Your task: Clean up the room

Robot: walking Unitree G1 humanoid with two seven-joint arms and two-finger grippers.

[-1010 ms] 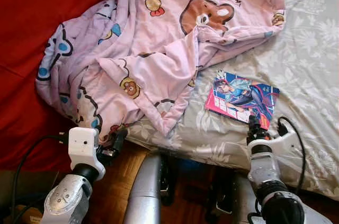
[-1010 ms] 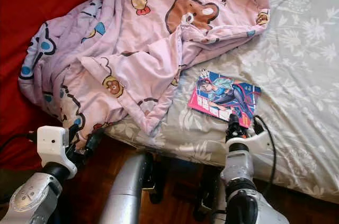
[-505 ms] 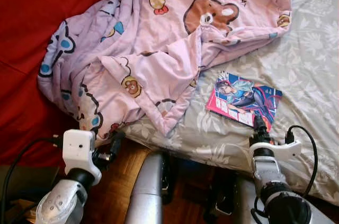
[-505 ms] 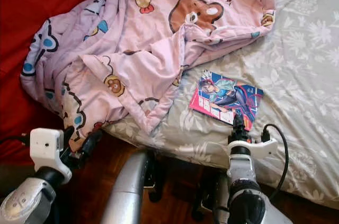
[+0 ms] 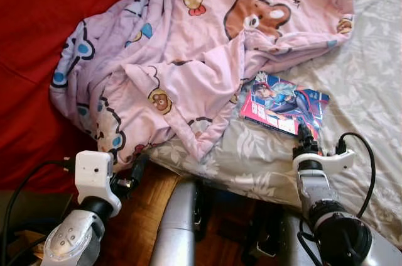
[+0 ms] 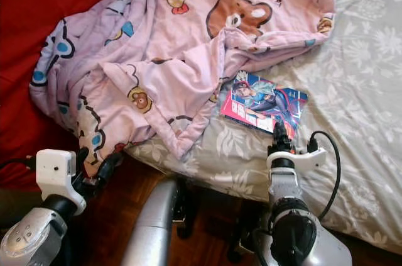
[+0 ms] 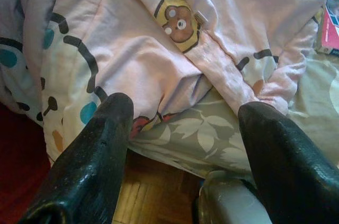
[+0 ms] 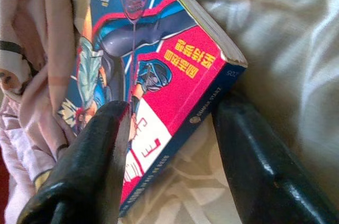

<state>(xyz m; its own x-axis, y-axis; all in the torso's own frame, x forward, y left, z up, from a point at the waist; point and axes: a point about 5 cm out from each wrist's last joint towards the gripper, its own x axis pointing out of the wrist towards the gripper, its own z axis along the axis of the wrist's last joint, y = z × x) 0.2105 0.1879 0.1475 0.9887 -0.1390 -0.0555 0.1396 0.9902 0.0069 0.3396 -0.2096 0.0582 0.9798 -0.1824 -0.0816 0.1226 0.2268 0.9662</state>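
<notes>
Right hand (image 5: 306,135) open astride book (image 5: 284,103) corner, lower right; could shove it under blanket (image 5: 201,46).

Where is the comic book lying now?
The comic book lies on the grey floral bedsheet, beside the pink cartoon blanket, just ahead of the right gripper.

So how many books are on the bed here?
1: a pink-and-blue illustrated paperback book on the grey floral sheet, beside the pink cartoon-print blanket. More may hide underneath it.
</notes>
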